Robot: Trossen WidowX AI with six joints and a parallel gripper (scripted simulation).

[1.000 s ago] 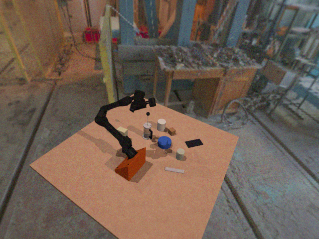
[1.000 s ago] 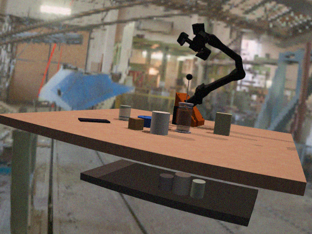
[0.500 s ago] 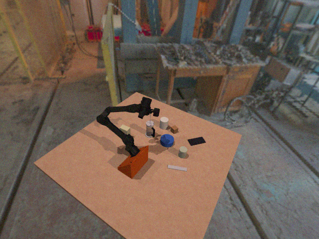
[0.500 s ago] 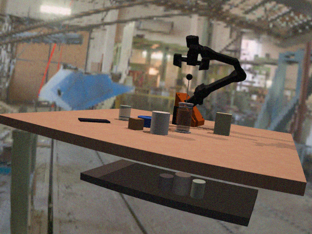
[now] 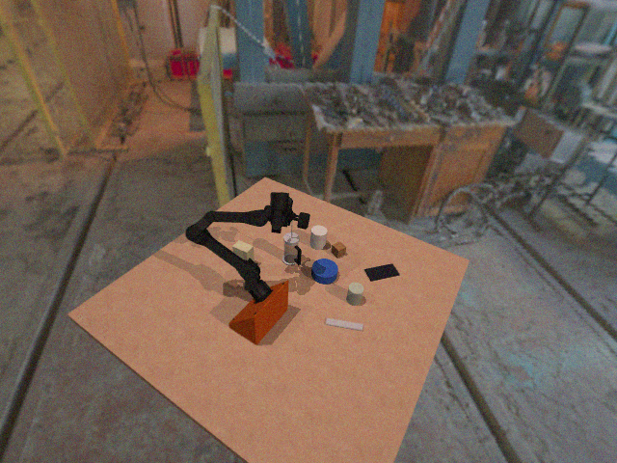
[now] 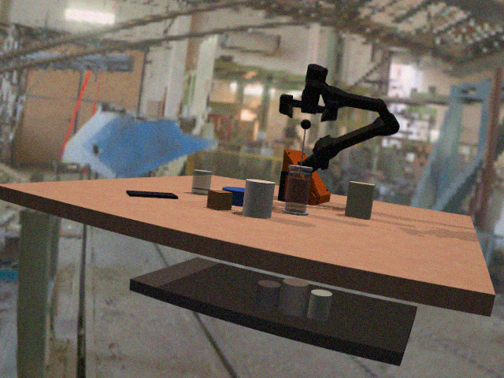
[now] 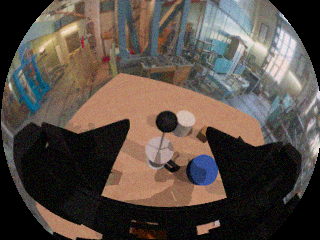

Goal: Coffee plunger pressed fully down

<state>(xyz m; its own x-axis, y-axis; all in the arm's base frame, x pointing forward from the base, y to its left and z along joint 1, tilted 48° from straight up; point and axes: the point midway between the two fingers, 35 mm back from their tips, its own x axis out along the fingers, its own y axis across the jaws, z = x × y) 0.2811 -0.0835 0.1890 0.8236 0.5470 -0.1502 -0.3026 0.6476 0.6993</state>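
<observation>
The coffee press [image 5: 290, 250] [image 6: 297, 191] [image 7: 159, 154] stands upright on the table, a clear cylinder with a black handle [image 5: 298, 255] [image 7: 171, 166]. Its thin rod rises high above the lid, with a round black knob [image 6: 305, 124] [image 7: 166, 121] on top; the plunger is up. In the top view the knob is hidden behind the gripper. My gripper [image 5: 289, 226] [image 6: 307, 117] is open and empty, pointing down. Its fingertips are just above the knob in the exterior view, one on either side. In the wrist view the knob shows between the fingers.
A white cylinder [image 5: 318, 237] [image 6: 257, 199] [image 7: 185, 125] and brown cube [image 5: 338, 249] [image 6: 220, 200] stand near the press, with a blue disc [image 5: 324, 271] [image 7: 202, 170] on its handle side. A cream block [image 5: 243, 250] [image 6: 359, 200] stands on the other side. A black slab [image 5: 382, 272] lies farther off.
</observation>
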